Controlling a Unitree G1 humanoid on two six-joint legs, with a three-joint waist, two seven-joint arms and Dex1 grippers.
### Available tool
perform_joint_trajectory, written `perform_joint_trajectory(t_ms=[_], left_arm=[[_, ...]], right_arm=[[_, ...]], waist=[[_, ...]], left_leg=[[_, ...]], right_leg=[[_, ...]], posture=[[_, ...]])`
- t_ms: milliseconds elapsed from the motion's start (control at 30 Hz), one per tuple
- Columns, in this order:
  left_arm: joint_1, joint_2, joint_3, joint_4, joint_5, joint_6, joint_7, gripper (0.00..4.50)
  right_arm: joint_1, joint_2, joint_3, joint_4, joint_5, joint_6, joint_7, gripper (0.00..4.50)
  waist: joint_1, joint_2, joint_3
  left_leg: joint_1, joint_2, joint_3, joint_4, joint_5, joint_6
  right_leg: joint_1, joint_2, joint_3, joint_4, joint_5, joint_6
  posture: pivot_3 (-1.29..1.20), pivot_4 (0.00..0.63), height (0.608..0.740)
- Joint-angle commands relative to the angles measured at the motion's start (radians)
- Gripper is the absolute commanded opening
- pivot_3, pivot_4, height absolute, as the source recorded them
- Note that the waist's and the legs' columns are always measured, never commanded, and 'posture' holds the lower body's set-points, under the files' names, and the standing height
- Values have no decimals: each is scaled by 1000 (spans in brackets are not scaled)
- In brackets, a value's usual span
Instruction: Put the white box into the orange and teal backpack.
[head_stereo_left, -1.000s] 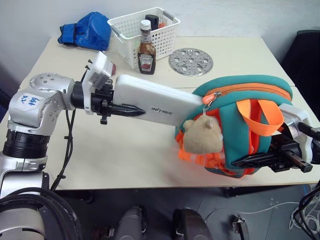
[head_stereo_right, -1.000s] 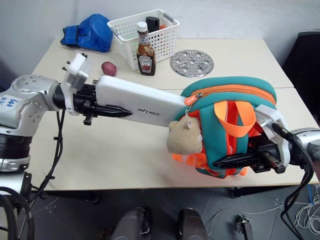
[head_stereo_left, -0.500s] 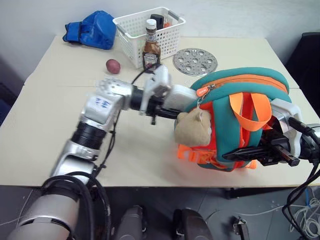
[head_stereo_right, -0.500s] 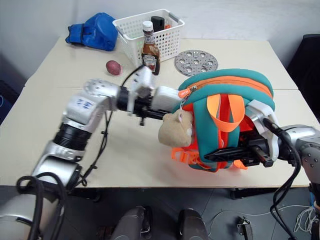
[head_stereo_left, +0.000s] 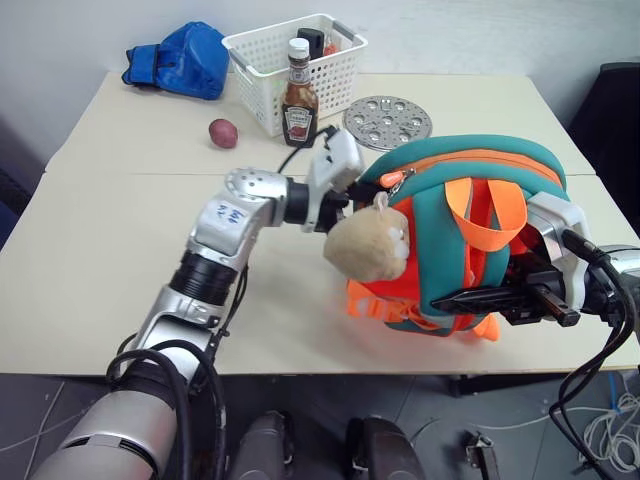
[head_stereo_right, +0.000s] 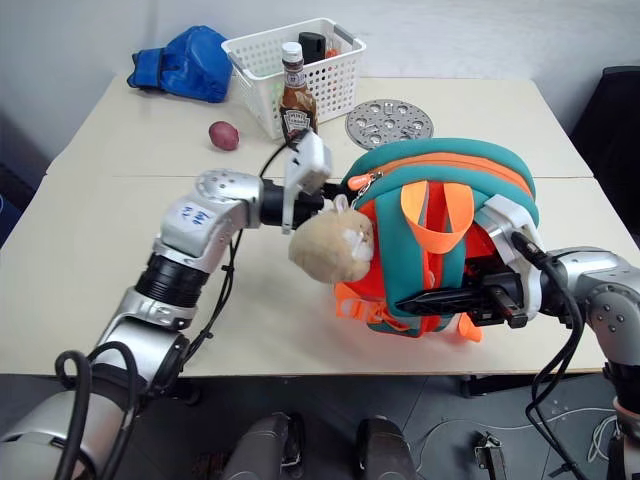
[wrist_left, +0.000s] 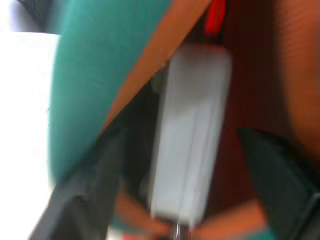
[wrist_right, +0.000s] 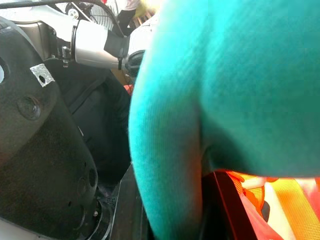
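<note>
Orange and teal fabric dominates the near right part of the tabletop (head_stereo_left: 120, 250), where the orange and teal backpack (head_stereo_left: 470, 200) stands tilted, clamped from behind by my right gripper (head_stereo_left: 480, 297), its jaws closed on the pack's lower back. My left gripper (head_stereo_left: 345, 208) reaches into the zip opening. In the left wrist view the white box (wrist_left: 192, 135) sits inside the orange lining, with the dark fingers (wrist_left: 280, 190) spread to either side of it and apparently released, though the view is blurred.

As I judge it, the risks are these: the box may lie shallow and slide back out if the pack tips toward the opening; my spread fingers could snag the lining or zip on the way out and drag the pack; the right grip could slip.

Counted: one backpack, one white box, one plush toy (head_stereo_left: 368, 245) hanging on the pack. Toward the far edge: one white basket (head_stereo_left: 262, 50), one sauce bottle (head_stereo_left: 298, 85), one perforated metal disc (head_stereo_left: 387, 122), one small reddish lump (head_stereo_left: 223, 132). At the far left corner: one blue glove (head_stereo_left: 180, 60).
</note>
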Motion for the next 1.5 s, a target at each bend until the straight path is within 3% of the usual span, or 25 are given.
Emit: perform_joint_trajectory(t_ms=[33, 300, 400, 567, 800, 1067, 1167, 1500], left_arm=[[8, 81, 83, -140, -96, 77, -50, 3914], [24, 298, 196, -324, -300, 274, -160, 3914], [-12, 278, 220, -363, -360, 346, -92, 3914], [-16, 257, 120, -480, -358, 454, 21, 3914], [19, 224, -2, -474, -242, 379, 121, 3914], [38, 151, -14, -444, -271, 407, 135, 3914], [34, 151, -5, -417, -272, 410, 129, 3364], [17, 224, 14, -403, -300, 417, 47, 704]], right_arm=[[1, 11, 1, -20, 10, 1, -12, 0], [4, 44, 21, -26, -2, -7, -47, 0], [4, 46, 21, -27, -1, -6, -52, 0], [3, 55, 21, -34, 5, -2, -67, 0], [-19, 77, -6, -37, 64, 36, -112, 0], [-5, 82, -1, -54, 79, 34, -139, 0], [-3, 84, -5, -57, 82, 34, -144, 0], [18, 89, -18, -63, 82, 26, -160, 0]], waist=[[-3, 0, 0], [-6, 0, 0], [-4, 0, 0], [-2, 0, 0], [-5, 0, 0], [-4, 0, 0], [-5, 0, 0], [-5, 0, 0]], left_leg=[[0, 0, -1, 0, 0, 0], [0, 0, -1, 0, 0, -1], [0, 0, -1, 0, 0, -1], [0, -1, -2, 1, 0, 0], [1, 0, -2, -1, 1, -2], [1, 0, -2, 0, 0, -1], [1, 0, -2, 0, 0, -1], [1, 0, -2, 0, 0, -1]], right_leg=[[0, 0, 0, 0, 0, 0], [0, 0, 0, 1, 0, 0], [0, 0, 0, 1, 0, 0], [2, 0, 1, 0, 0, 1], [0, 1, 1, 3, 0, 1], [1, 1, 1, 1, 0, 1], [1, 1, 1, 2, 0, 1], [1, 1, 1, 1, 0, 1]], posture=[[0, 150, 740], [0, 150, 740], [0, 150, 740], [0, 150, 740], [0, 150, 740], [0, 150, 740], [0, 150, 740], [0, 150, 740]])
